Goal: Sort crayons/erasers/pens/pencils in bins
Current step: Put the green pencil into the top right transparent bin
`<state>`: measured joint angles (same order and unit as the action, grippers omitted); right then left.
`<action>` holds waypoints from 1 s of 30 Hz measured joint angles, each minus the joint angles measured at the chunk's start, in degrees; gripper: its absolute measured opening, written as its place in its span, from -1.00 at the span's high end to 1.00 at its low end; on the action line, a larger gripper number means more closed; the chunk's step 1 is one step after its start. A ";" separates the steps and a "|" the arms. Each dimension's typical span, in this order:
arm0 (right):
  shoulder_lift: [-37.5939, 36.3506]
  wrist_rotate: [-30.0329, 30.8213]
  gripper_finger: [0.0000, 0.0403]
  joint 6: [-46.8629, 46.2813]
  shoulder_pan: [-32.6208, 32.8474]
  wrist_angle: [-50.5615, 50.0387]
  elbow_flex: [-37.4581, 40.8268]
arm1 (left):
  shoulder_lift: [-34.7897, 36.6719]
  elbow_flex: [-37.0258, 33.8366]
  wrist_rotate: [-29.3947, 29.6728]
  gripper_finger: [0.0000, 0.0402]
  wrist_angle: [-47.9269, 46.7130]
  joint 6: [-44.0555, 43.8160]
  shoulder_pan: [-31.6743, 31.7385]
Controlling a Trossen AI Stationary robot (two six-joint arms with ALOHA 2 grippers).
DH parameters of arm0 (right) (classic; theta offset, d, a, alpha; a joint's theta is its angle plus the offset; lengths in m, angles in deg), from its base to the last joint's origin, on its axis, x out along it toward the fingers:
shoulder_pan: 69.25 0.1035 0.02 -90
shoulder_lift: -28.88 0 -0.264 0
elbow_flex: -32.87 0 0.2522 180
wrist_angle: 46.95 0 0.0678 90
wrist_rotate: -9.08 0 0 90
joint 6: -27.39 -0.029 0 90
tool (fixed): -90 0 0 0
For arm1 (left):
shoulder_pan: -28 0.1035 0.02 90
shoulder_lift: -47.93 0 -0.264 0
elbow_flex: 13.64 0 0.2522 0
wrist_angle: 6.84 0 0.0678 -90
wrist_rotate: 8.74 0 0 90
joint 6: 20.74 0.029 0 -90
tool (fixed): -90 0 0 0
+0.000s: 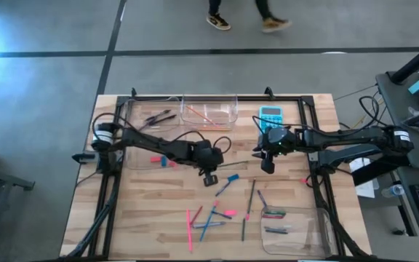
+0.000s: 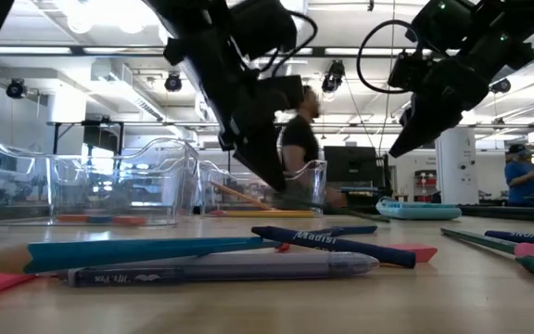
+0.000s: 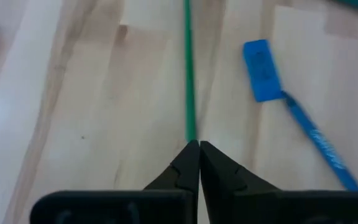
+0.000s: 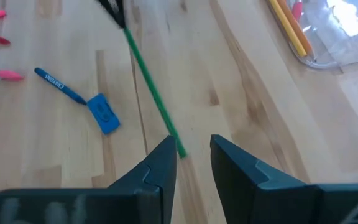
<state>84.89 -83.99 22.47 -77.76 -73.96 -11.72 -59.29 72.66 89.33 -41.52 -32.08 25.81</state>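
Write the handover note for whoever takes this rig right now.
Left gripper: shut, tips at one end of the green stick; whether it grips it is unclear.
Right gripper: open, at the stick's other end.
Done: some items already lie in the far bins and the near-right bin.
Left: the blue eraser and the loose sticks are still on the table.

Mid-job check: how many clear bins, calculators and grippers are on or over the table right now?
Clear bins: 4
Turquoise calculator: 1
Grippers: 2, the left gripper and the right gripper
Total: 7
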 joint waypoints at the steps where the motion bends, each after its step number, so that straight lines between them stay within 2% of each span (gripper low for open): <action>1: 0.00 -0.02 0.55 0.05 0.02 0.25 0.00 | 0.41 -0.01 0.44 0.99 -0.15 0.03 -0.36; 8: -0.05 -0.35 0.54 1.19 0.02 0.41 0.00 | 2.91 0.05 1.49 0.99 0.06 0.31 -0.52; 11: 1.25 -1.20 0.48 2.04 0.02 1.02 0.00 | 3.01 0.07 1.32 1.00 0.10 0.30 -0.55; 15: 5.66 -4.33 0.29 2.08 0.02 2.57 0.00 | 3.01 0.02 -2.08 1.00 0.29 -0.18 -0.55; 19: 11.68 -6.33 0.10 4.38 0.80 3.82 0.00 | 3.03 -1.15 -2.58 1.00 0.42 -0.28 -1.38; 23: 16.88 -6.40 0.03 6.97 2.18 5.47 -0.08 | 2.09 -2.52 -3.05 0.99 1.14 -0.78 -2.16; 26: 20.02 -6.39 0.04 7.41 2.67 5.57 -0.64 | 0.01 -2.84 -3.12 0.87 1.55 -1.76 -2.26; 30: 23.03 -6.42 0.09 7.40 2.78 6.17 -0.96 | -2.67 -2.87 -3.10 0.60 4.50 -1.79 -2.25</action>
<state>107.92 -90.41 29.87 -74.99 -67.79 -12.68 -61.96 69.79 86.23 -37.02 -33.87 23.56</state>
